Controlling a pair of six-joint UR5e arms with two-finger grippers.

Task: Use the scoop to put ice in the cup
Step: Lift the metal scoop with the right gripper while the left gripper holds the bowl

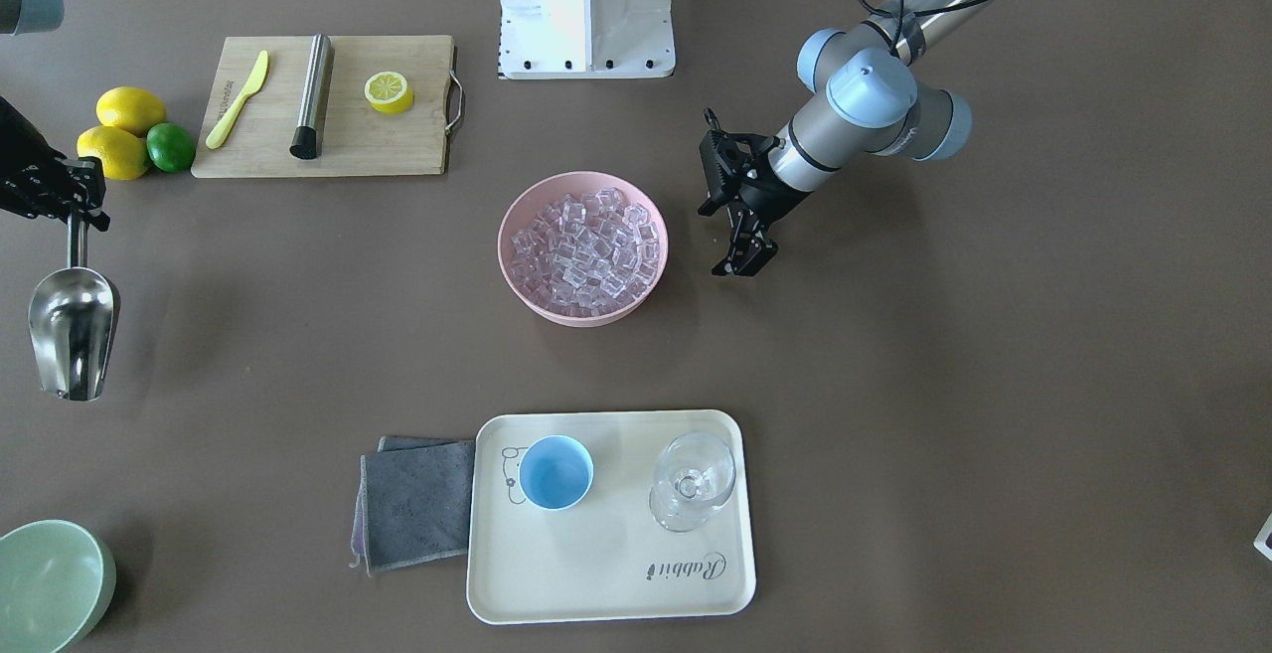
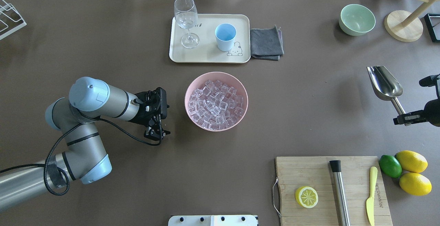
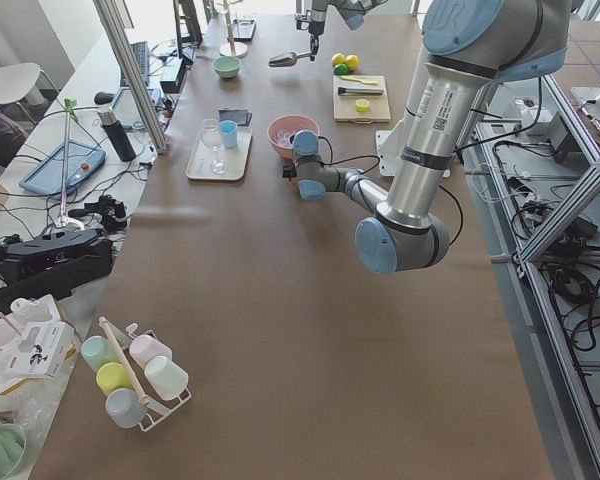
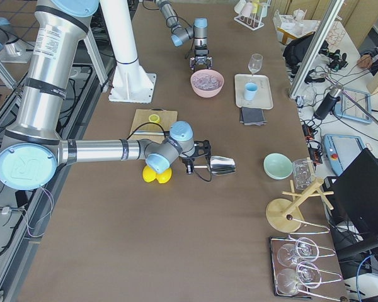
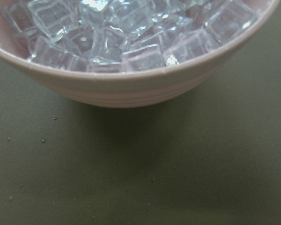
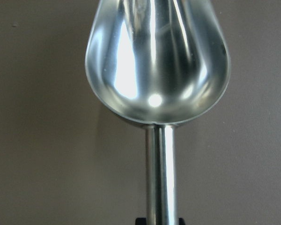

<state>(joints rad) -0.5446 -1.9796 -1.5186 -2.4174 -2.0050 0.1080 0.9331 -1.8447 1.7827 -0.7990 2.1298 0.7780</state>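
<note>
Jaws of the right gripper [image 2: 407, 118] pinch the tail end of the scoop's short round handle, and the scoop [image 2: 384, 82] hangs in the air near the table's right end, trough facing up and empty, well apart from everything it has to serve. The left gripper [image 2: 157, 135] hovers just beside the pink bowl [image 2: 187, 92] with its jaws spread and nothing between them. The scoop is polished steel, stiff and probably light, but a smooth cylinder in a two-finger pinch is likely to roll once the trough is loaded, so a hold nearer the trough would probably twist less than this one at the end. The ice [image 2: 216, 100] fills the bowl in a heap of small clear cubes, glassy and hard-edged; they look slick and will likely skate off the trough's rounded lip if it tilts. The cup [image 2: 225, 36] stands upright on the cream tray [image 2: 206, 56], beyond the bowl, with a clear stemmed glass [image 2: 186, 14] near it on the same tray. It is small, matte and light blue, and its narrow mouth, smaller than the trough, probably calls for a slow pour; a nudge could tip it.
</note>
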